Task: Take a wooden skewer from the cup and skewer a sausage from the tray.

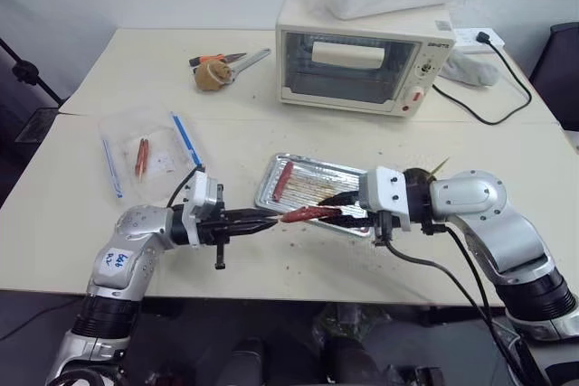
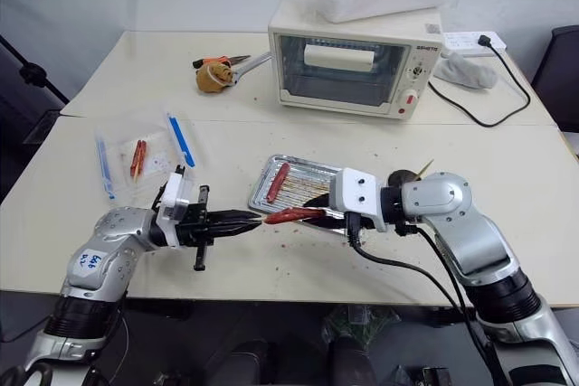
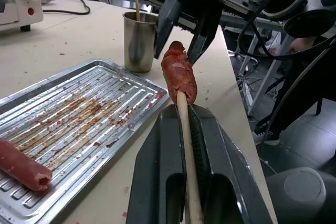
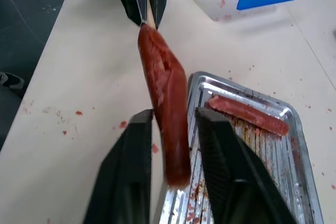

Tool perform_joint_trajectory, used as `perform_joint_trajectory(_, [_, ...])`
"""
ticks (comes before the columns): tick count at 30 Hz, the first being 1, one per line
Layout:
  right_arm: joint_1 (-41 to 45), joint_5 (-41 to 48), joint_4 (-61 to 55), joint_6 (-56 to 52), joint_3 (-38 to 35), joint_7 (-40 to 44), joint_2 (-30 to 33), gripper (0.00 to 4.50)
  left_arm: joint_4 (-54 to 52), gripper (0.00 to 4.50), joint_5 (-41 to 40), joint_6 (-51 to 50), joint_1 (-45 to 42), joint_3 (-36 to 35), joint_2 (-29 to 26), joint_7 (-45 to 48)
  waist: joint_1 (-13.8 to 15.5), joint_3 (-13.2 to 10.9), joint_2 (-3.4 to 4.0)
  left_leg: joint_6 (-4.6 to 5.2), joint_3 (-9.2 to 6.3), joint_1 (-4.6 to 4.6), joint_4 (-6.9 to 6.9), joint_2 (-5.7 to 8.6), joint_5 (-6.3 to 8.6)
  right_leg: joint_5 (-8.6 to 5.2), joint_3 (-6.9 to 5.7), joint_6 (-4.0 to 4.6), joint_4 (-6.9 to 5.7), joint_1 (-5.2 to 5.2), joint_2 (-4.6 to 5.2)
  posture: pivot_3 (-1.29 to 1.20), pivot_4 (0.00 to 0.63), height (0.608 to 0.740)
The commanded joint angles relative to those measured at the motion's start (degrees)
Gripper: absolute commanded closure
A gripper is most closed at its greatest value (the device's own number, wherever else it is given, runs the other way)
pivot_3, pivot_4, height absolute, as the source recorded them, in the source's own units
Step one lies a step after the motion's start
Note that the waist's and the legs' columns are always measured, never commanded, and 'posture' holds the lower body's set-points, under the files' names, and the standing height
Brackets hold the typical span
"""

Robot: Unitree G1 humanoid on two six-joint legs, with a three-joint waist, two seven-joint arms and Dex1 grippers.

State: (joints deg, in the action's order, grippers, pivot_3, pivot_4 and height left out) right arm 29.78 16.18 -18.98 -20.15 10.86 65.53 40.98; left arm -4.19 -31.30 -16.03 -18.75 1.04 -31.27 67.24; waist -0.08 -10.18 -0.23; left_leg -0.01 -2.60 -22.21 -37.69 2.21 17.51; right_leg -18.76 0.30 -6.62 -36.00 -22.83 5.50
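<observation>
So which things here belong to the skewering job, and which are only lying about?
Belong to the job:
wooden skewer
sausage
tray
cup
left gripper
right gripper

Just lying about:
toaster oven
plastic container
scissors

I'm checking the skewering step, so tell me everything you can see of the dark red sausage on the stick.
The dark red, slightly curved sausage looks greasy, its skin split and rough. It hangs roughly level above the near edge of the ribbed silvery metal tray. A thin pale wooden skewer, clamped in the left gripper, enters one end. The right gripper straddles its other end, fingers apart.
</observation>
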Motion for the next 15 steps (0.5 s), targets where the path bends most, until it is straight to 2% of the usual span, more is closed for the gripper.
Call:
perform_joint_trajectory(1, [-2.38,1.83,-2.28,1.25,-4.08,0.62,2.62,1.85,-1.29,4.5,-0.61,0.88,0.34,-1.96,-0.84,0.21,0.02,0.0,0.0,0.0,0.0,0.0,0.0,0.0,0.0,0.0,0.0,0.0,0.0,0.0,0.0,0.0,0.15,0.74])
perform_joint_trajectory(6, [-9.5,7.41,-6.0,0.81,-12.06,0.22,4.73,0.23,-2.41,4.5,-3.61,0.2,3.66,-9.65,-3.5,-1.77,0.11,-0.01,-0.01,0.02,-0.01,-0.02,0.01,0.0,0.01,0.0,0.0,0.0,0.02,0.01,0.0,0.0,0.15,0.74])
perform_joint_trajectory(7, [-10.97,8.66,-7.18,0.55,-13.39,-0.16,4.61,0.02,-2.85,4.5,-4.46,-0.31,4.47,-11.6,-3.69,-3.02,0.05,0.0,-0.01,0.02,-0.02,-0.02,0.01,-0.02,0.01,0.0,0.0,0.0,0.02,0.01,0.0,0.0,0.15,0.74])
perform_joint_trajectory(9, [-15.37,12.16,-10.52,-0.04,-16.92,-3.23,2.22,0.02,-3.51,4.5,-6.8,-2.26,6.46,-16.95,-3.58,-7.6,-0.01,-0.01,-0.01,0.02,-0.02,0.0,0.05,-0.05,0.01,0.0,0.01,0.0,0.02,0.01,-0.01,0.0,0.15,0.74])
perform_joint_trajectory(11, [-21.71,18.37,-13.06,1.29,-21.51,-9.95,-5.62,0.02,-2.81,4.5,-10.1,-5.72,6.86,-24.3,-0.75,-19.15,0.02,-0.01,-0.01,0.01,0.02,0.0,0.02,-0.04,0.0,0.0,0.03,0.0,0.0,0.01,0.0,0.0,0.15,0.74])
perform_joint_trajectory(13, [-26.22,21.29,-14.25,1.35,-24.11,-14.69,-10.53,0.02,-2.62,4.5,-8.51,-5.08,6.02,-27.47,1.7,-27.72,0.38,0.12,-0.23,-0.04,-0.24,0.09,0.04,-0.13,0.02,0.0,-0.12,-0.01,0.0,0.18,-0.07,0.0,0.15,0.74])
perform_joint_trajectory(15, [-28.39,26.69,-15.08,2.48,-26.18,-14.7,-13.83,0.02,-1.14,4.5,-4.46,-3.82,3.28,-29.74,4.62,-39.13,0.74,0.11,-0.21,-0.06,-0.23,0.04,0.03,-0.07,0.01,0.01,-0.11,-0.01,-0.02,0.14,-0.04,0.0,0.15,0.74])
